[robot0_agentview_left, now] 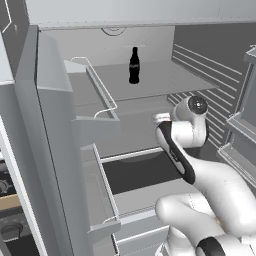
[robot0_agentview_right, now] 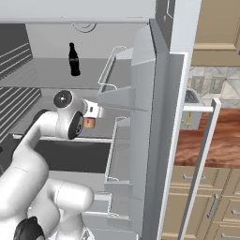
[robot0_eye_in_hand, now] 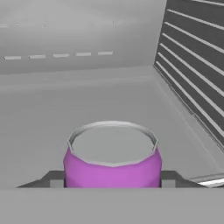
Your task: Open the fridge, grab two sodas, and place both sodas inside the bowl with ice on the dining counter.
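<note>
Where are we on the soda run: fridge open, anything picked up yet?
Done: the fridge stands open, both doors swung out. In hand: the gripper has its fingers on either side of the purple can on a middle shelf; whether it is lifted, I cannot tell. Left: the dark bottle on the upper shelf is untouched, and both sodas must go to the bowl.

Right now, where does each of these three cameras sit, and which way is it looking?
Left base view: behind the arm, on its left, looking into the open fridge.
Right base view: behind the arm, on its right, same fridge; both show the dark bottle.
Hand view: on the hand, looking along the pincer at a purple can.
</note>
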You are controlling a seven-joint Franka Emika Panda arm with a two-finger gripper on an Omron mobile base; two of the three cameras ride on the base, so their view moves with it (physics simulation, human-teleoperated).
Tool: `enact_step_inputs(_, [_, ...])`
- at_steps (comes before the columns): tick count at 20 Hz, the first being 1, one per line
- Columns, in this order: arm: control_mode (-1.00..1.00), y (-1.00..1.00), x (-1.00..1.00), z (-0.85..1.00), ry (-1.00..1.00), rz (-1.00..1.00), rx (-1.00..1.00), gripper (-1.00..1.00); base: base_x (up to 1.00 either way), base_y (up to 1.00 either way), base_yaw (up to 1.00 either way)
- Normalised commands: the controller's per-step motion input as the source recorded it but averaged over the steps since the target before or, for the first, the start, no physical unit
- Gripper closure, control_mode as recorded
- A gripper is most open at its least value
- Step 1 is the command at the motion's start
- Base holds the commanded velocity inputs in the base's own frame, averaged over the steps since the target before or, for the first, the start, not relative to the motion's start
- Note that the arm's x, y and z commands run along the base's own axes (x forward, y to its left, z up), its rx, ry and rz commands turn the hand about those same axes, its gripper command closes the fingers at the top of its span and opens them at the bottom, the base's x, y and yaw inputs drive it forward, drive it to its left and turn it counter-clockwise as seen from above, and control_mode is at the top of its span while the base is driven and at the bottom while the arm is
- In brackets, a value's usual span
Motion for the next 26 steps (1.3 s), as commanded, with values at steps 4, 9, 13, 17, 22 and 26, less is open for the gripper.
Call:
enact_step_inputs(4, [-1.00, 0.12, -0.79, 0.42, 0.12, 0.00, 0.00, 1.00, 0.00, 0.00, 0.00])
enact_step_inputs(9, [-1.00, 0.11, -0.92, 0.38, 0.07, 0.00, 0.00, 1.00, 0.00, 0.00, 0.00])
enact_step_inputs(13, [-1.00, 0.16, -0.88, 0.11, 0.03, 0.00, 0.00, 1.00, 0.00, 0.00, 0.00])
enact_step_inputs(17, [-1.00, 0.19, -0.76, -0.02, 0.00, 0.00, 0.00, 1.00, 0.00, 0.00, 0.00])
enact_step_inputs(22, [-1.00, 0.04, -0.81, -0.10, 0.00, -0.02, 0.00, 1.00, 0.00, 0.00, 0.00])
enact_step_inputs(26, [-1.00, 0.06, -0.42, -0.10, 0.00, 0.00, -0.01, 1.00, 0.00, 0.00, 0.00])
